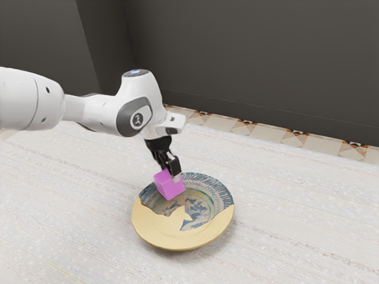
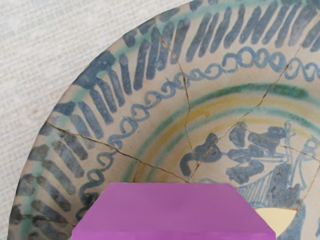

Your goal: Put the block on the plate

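Leaning askew just below and left of the exterior view's centre, the pink block [image 1: 168, 188] is clamped in the gripper [image 1: 170, 176], over the plate [image 1: 177, 238]; contact with it I cannot judge. One corner points down; its sides look nearly equal. The arm's round emblem [image 1: 137, 120] is too small to read.

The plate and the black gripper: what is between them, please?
The pink block is between the gripper and the plate, as the exterior view shows.
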